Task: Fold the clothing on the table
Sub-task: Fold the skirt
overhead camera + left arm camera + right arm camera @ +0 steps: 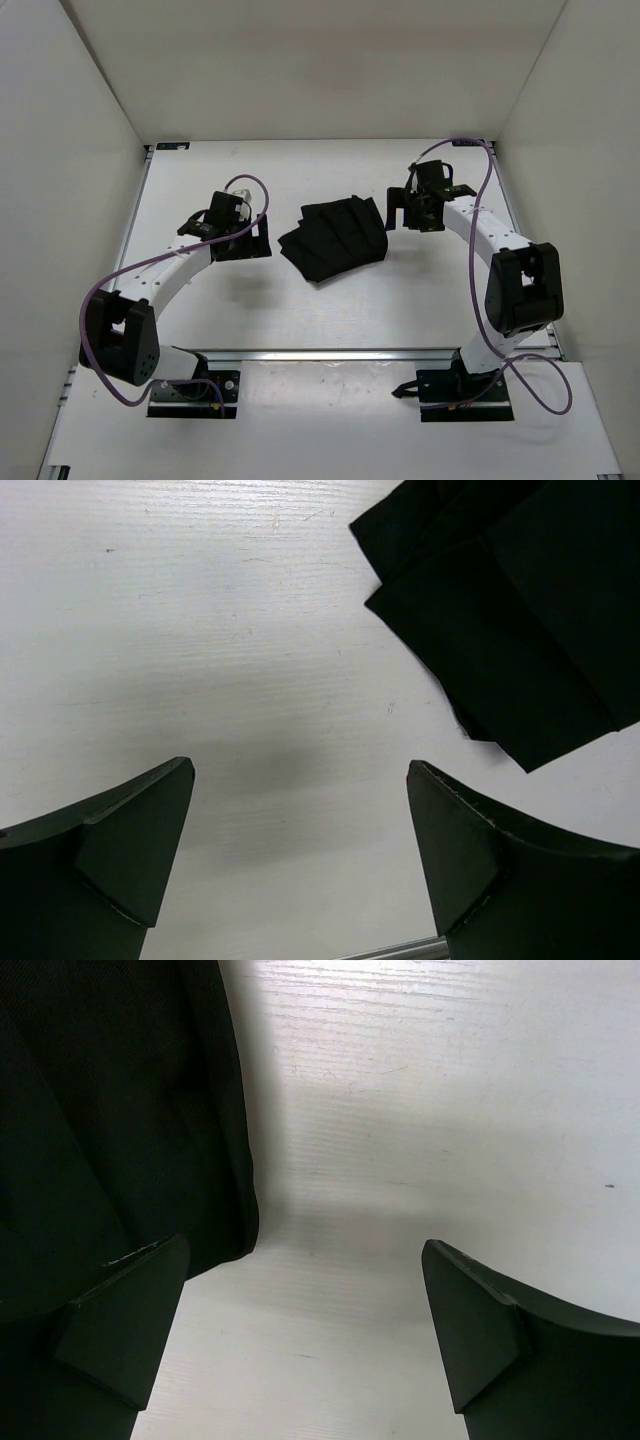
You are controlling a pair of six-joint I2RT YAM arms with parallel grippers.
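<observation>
The black garment (335, 238) lies in a compact, creased heap near the middle of the white tabletop (300, 310). Its pleat-like folds fan out from 11 o'clock toward 5 o'clock. No part of it is lifted.

The left arm's fingers (262, 240) sit at the garment's 9 o'clock, near its edge but apart from it. They are spread wide and hold nothing. In the left wrist view the two fingers (130, 850) frame bare tabletop (250, 660). The garment (520, 630) fills the 1 to 2 o'clock corner, beyond the fingertips, with two layered corners pointing toward 7 o'clock.

The right arm's fingers (396, 212) are at the garment's 2 to 3 o'clock, just beside its border. They too are released, with nothing between them. In the right wrist view the garment (110, 1110) covers the side from 9 to 11 o'clock. Its rounded hem ends just at the tip of the finger (120, 1330) at 7 o'clock, and I cannot tell whether that finger touches the cloth. The other finger stands over plain tabletop (450, 1110).

A purple cable (150, 265) loops along each arm.
</observation>
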